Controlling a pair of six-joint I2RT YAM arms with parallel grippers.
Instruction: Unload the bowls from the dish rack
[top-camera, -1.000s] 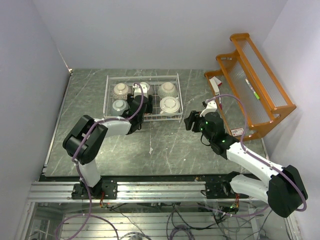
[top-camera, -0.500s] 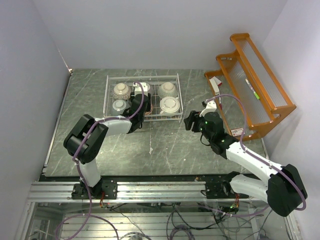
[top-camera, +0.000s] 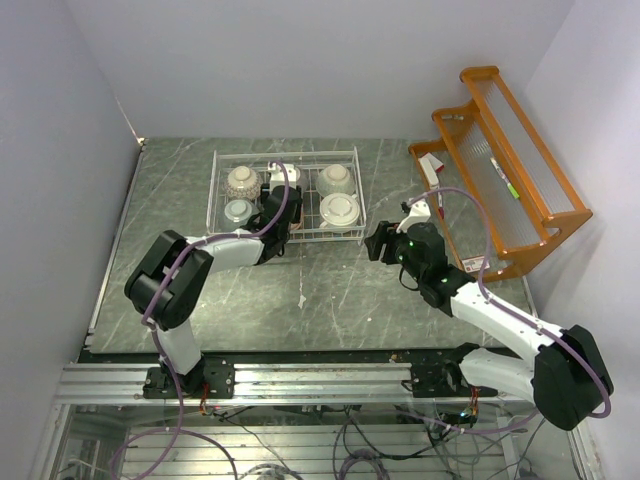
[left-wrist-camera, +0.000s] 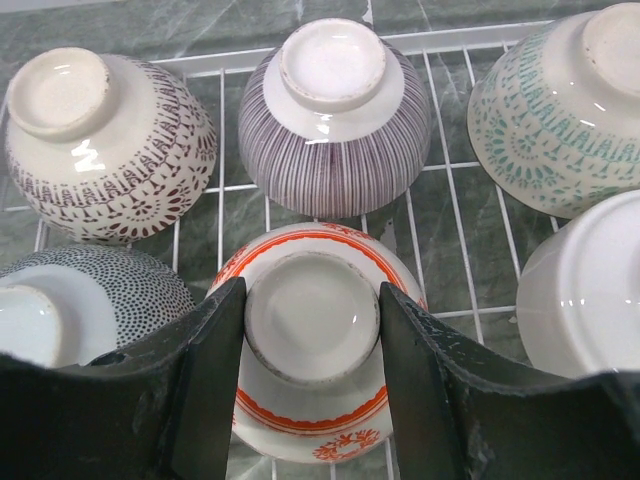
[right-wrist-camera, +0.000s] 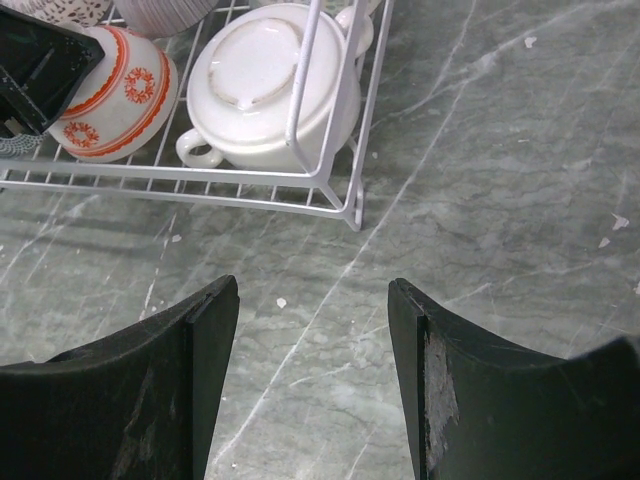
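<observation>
Red-and-white bowl (left-wrist-camera: 310, 425), upturned in the dish rack (left-wrist-camera: 480, 33): left gripper (left-wrist-camera: 312, 300) clamped on its foot; right gripper (right-wrist-camera: 310, 300), jaws apart, at rack's four o'clock.

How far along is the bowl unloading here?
Done: nothing; all six bowls sit upside down in the dish rack. In hand: the left gripper is closed on the foot of the red-and-white bowl, not lifted clear. The right gripper hangs open over the table beside the rack. Left: all six bowls.
</observation>
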